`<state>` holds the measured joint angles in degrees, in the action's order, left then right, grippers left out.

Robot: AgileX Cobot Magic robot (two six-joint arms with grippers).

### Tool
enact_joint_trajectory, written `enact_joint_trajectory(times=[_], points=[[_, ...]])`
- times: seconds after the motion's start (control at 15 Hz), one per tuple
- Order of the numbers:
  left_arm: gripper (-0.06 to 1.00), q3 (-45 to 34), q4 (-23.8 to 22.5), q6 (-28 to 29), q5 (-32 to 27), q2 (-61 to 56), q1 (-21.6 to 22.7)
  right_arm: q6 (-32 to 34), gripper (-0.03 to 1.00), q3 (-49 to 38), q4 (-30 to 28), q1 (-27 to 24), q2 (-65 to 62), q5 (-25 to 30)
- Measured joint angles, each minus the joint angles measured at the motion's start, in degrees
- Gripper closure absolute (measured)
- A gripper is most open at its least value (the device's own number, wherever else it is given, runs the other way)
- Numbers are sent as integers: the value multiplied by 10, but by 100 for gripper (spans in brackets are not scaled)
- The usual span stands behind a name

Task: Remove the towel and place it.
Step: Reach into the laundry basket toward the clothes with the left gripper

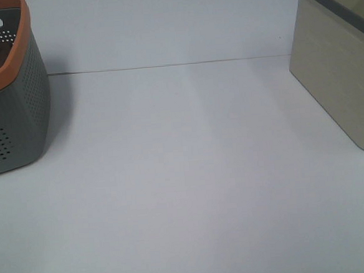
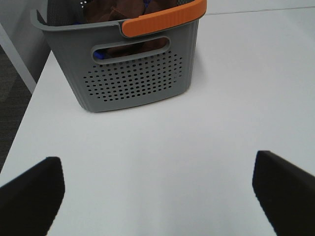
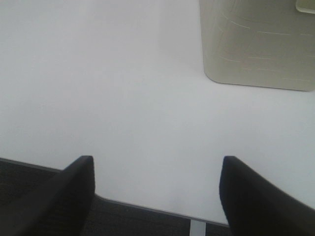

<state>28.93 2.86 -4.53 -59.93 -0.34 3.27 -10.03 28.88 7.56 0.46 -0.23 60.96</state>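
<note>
Towel (image 2: 129,9) is lying bunched inside the basket (image 2: 138,83), its dark brown folds showing just under the orange rim. More brown is showing through the handle slot, with a bit of blue cloth (image 2: 101,55) beside it. I cannot tell how the two are layered.

Left gripper (image 2: 156,158) is hovering over the table (image 1: 184,174) near the basket's perforated side, jaws spread wide and holding nothing. Right gripper (image 3: 157,160) is hanging at the table's edge, only part open and empty, with the bin (image 3: 256,49) ahead of it. Neither is showing in the high view.

Handling, as I am judging it: plush, soft, light, no stiffness. It will be drooping and trailing from wherever I pinch it, and may be dragging on the rim coming out. It is not fragile and not slippery, and the pile should be catching well on the pads.

Where I am planning to take hold: a raised fold at the top of the heap, coming down from above the rim and pinching deep enough to catch a thick bunch. I am avoiding the slot side, where the blue is lying close, so as not to lift both. The lift will need to go high to clear the rim.
</note>
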Motion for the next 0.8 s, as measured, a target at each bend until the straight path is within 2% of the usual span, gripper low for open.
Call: enact_joint_trajectory(times=[0.8], points=[[-5,0,0,0,0,0,0,0,34,0,0,0,0,0]])
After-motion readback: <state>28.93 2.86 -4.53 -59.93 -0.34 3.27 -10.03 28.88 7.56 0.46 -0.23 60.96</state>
